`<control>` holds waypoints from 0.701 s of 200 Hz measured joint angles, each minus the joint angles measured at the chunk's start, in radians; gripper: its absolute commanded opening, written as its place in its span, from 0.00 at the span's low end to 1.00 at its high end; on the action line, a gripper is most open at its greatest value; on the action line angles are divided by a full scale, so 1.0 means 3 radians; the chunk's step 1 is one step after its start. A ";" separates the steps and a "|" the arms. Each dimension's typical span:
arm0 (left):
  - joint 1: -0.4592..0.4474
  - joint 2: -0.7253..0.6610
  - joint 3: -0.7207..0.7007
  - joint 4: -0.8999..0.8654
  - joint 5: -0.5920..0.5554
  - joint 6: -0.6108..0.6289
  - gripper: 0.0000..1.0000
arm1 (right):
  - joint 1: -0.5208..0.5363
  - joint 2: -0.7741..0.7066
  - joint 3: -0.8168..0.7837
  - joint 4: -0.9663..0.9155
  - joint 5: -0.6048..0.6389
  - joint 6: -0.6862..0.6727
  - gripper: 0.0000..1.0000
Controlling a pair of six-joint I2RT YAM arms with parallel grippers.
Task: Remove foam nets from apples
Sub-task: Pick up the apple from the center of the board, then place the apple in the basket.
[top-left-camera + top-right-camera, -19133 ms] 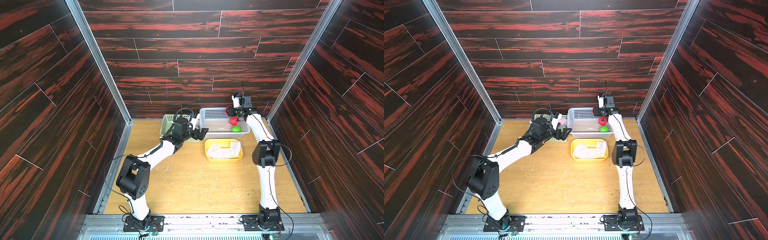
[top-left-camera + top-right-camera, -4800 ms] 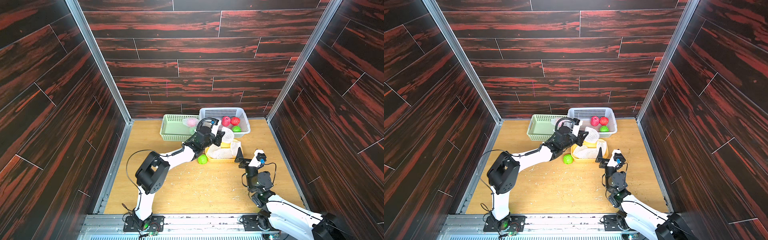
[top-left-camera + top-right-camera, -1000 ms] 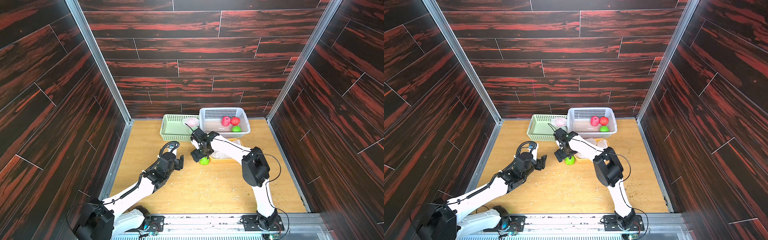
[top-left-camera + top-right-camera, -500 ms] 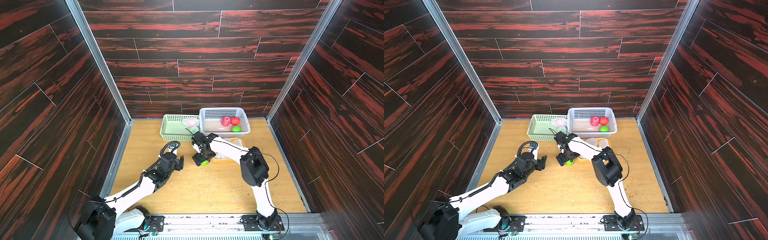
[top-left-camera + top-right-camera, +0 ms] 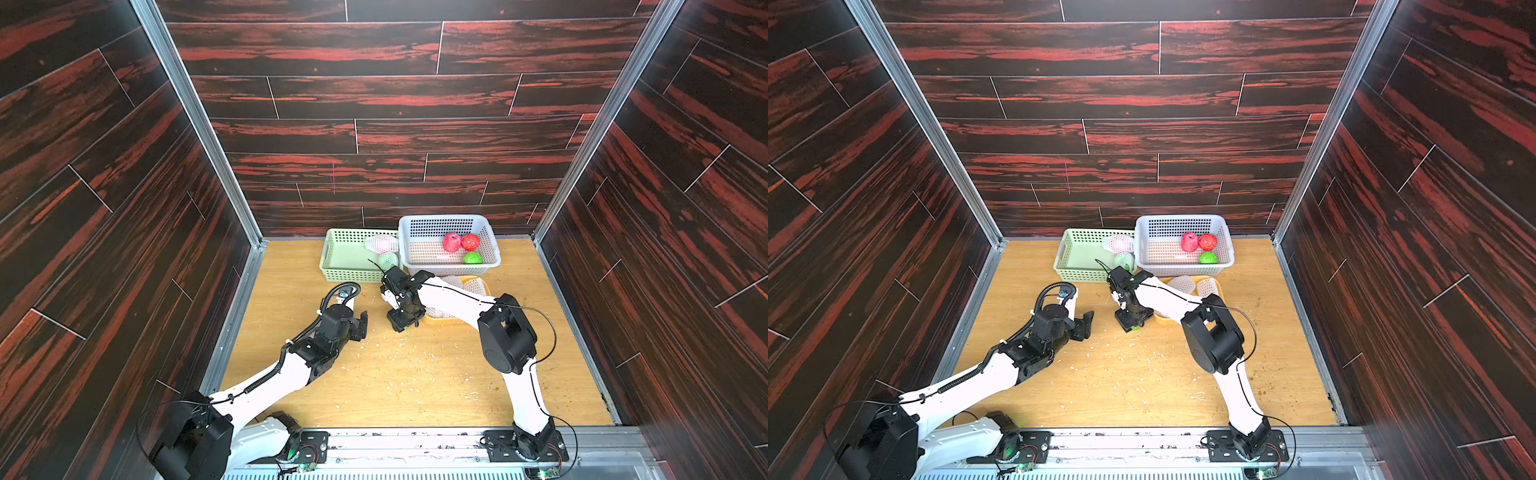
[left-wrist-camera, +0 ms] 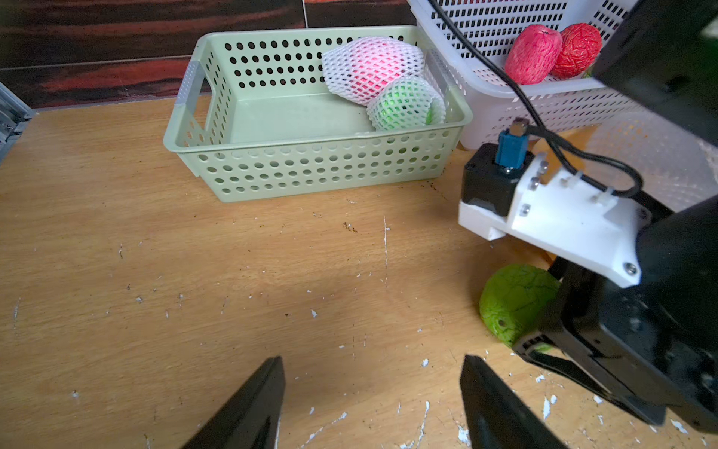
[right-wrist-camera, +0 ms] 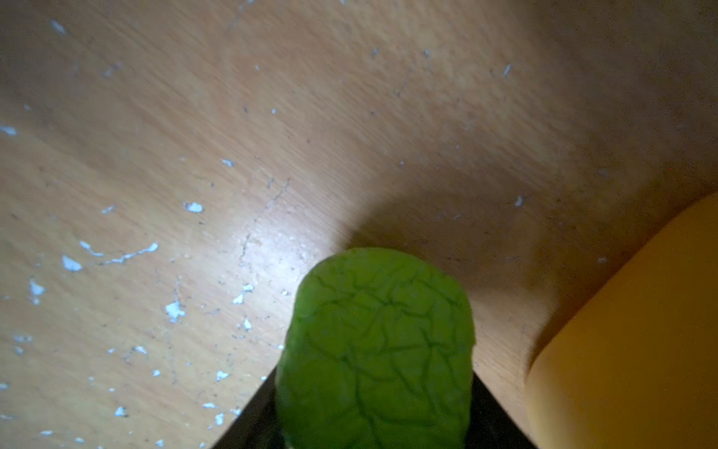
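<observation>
Right claw: I see it (image 5: 401, 322) pointing straight down at the table. Its 2 fingers press against opposite sides of the bare green apple (image 7: 377, 342), so it grips that fruit.
Bare green apple: it sits low on the wooden table (image 5: 415, 382), just beside the yellow tray (image 7: 641, 330). It has no net on it, and the skin looks wrinkled.
Left claw: it (image 6: 373, 369) is spread wide with nothing between its fingers. It hangs over bare table, near my right claw but apart from it.
Green basket: it (image 6: 311, 171) stands at the back of the table and holds 2 wrapped fruits that touch each other. The netted red apple (image 6: 371, 66) and the netted green apple (image 6: 402, 105) both lie at the end nearest the white basket.
White basket: it (image 5: 449, 270) stands just beside the green basket and holds 3 bare apples. 2 red apples (image 5: 452, 242) touch each other, and 1 small green apple (image 5: 472, 258) lies in front of them.
Yellow tray: it is in front of the white basket and partly hidden under my right arm. It holds loose foam nets (image 5: 1181, 284), and I count at least 2.
Table litter: small white flecks (image 7: 72, 264) are scattered over the wood.
</observation>
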 measured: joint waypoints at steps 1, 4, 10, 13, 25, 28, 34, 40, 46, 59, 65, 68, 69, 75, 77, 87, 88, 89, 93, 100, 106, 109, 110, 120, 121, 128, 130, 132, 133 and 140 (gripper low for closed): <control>0.0000 0.0000 0.0000 0.0003 0.0004 0.0003 0.78 | 0.0000 0.0000 0.0000 0.0001 -0.0001 -0.0006 0.51; 0.0000 0.0000 0.0000 0.0009 0.0009 0.0006 0.82 | 0.0000 0.0000 0.0001 0.0009 -0.0003 -0.0003 0.50; 0.0000 0.0000 0.0001 0.0028 0.0024 0.0025 0.92 | -0.0001 -0.0001 0.0003 0.0028 -0.0011 -0.0011 0.49; 0.0000 0.0000 0.0001 0.0042 0.0039 0.0017 0.96 | -0.0005 -0.0001 0.0004 0.0039 -0.0019 -0.0009 0.48; 0.0000 0.0000 0.0003 0.0122 0.0127 0.0062 1.00 | -0.0027 -0.0006 0.0023 0.0076 -0.0081 -0.0017 0.47; 0.0000 0.0000 0.0004 0.0150 0.0146 0.0056 1.00 | -0.0036 -0.0008 0.0034 0.0089 -0.0111 -0.0017 0.47; 0.0000 0.0000 0.0005 0.0229 0.0212 0.0075 1.00 | -0.0053 -0.0010 0.0055 0.0111 -0.0154 -0.0018 0.47; 0.0001 0.0000 0.0005 0.0313 0.0273 0.0085 1.00 | -0.0085 -0.0020 0.0080 0.0150 -0.0211 -0.0018 0.46; 0.0005 0.0004 0.0006 0.0421 0.0359 0.0092 1.00 | -0.0128 -0.0041 0.0114 0.0187 -0.0280 -0.0018 0.46; 0.0014 0.0036 0.0036 0.0650 0.0521 0.0113 1.00 | -0.0257 -0.0094 0.0234 0.0247 -0.0420 -0.0013 0.45; 0.0022 0.0079 0.0080 0.0741 0.0601 0.0126 1.00 | -0.0336 -0.0117 0.0318 0.0273 -0.0468 -0.0008 0.44; 0.0023 0.0100 0.0109 0.0786 0.0636 0.0130 1.00 | -0.0374 -0.0128 0.0361 0.0286 -0.0484 -0.0006 0.44; 0.0023 0.0108 0.0118 0.0793 0.0645 0.0132 1.00 | -0.0384 -0.0131 0.0373 0.0291 -0.0488 -0.0006 0.44; 0.0023 0.0167 0.0193 0.0852 0.0711 0.0151 1.00 | -0.0469 -0.0154 0.0468 0.0334 -0.0528 0.0000 0.45; 0.0023 0.0195 0.0224 0.0866 0.0738 0.0153 1.00 | -0.0504 -0.0161 0.0502 0.0346 -0.0537 0.0005 0.44; 0.0025 0.0333 0.0411 0.0936 0.0846 0.0188 1.00 | -0.0660 -0.0187 0.0680 0.0412 -0.0582 0.0019 0.45; 0.0025 0.0342 0.0422 0.0942 0.0851 0.0189 1.00 | -0.0671 -0.0188 0.0692 0.0420 -0.0586 0.0019 0.45; 0.0025 0.0364 0.0450 0.0956 0.0871 0.0195 1.00 | -0.0698 -0.0189 0.0716 0.0431 -0.0586 0.0022 0.44; 0.0028 0.0423 0.0534 0.0973 0.0912 0.0212 1.00 | -0.0763 -0.0191 0.0792 0.0450 -0.0598 0.0032 0.44; 0.0029 0.0525 0.0678 0.1010 0.0989 0.0231 1.00 | -0.0885 -0.0191 0.0930 0.0472 -0.0613 0.0043 0.44; 0.0032 0.0603 0.0786 0.1026 0.1039 0.0240 1.00 | -0.0993 -0.0178 0.1071 0.0463 -0.0613 0.0067 0.44; 0.0032 0.0649 0.0855 0.1034 0.1063 0.0249 1.00 | -0.1047 -0.0165 0.1138 0.0451 -0.0618 0.0080 0.43; 0.0032 0.0659 0.0867 0.1034 0.1068 0.0252 1.00 | -0.1061 -0.0159 0.1158 0.0445 -0.0615 0.0083 0.43; 0.0033 0.0792 0.1066 0.1033 0.1129 0.0252 1.00 | -0.1242 -0.0067 0.1499 0.0387 -0.0610 0.0111 0.43; 0.0034 0.0810 0.1090 0.1034 0.1134 0.0253 1.00 | -0.1265 -0.0052 0.1548 0.0381 -0.0613 0.0113 0.43; 0.0036 0.0896 0.1207 0.1035 0.1169 0.0252 1.00 | -0.1382 0.0050 0.1809 0.0356 -0.0593 0.0132 0.43; 0.0037 0.0926 0.1241 0.1035 0.1177 0.0252 1.00 | -0.1415 0.0094 0.1898 0.0336 -0.0589 0.0131 0.43; 0.0038 0.0949 0.1274 0.1034 0.1190 0.0248 1.00 | -0.1450 0.0134 0.1989 0.0323 -0.0573 0.0136 0.43; 0.0038 0.0956 0.1284 0.1034 0.1194 0.0249 1.00 | -0.1460 0.0145 0.2019 0.0315 -0.0570 0.0136 0.44; 0.0039 0.1041 0.1382 0.1035 0.1230 0.0247 1.00 | -0.1565 0.0308 0.2332 0.0275 -0.0546 0.0146 0.44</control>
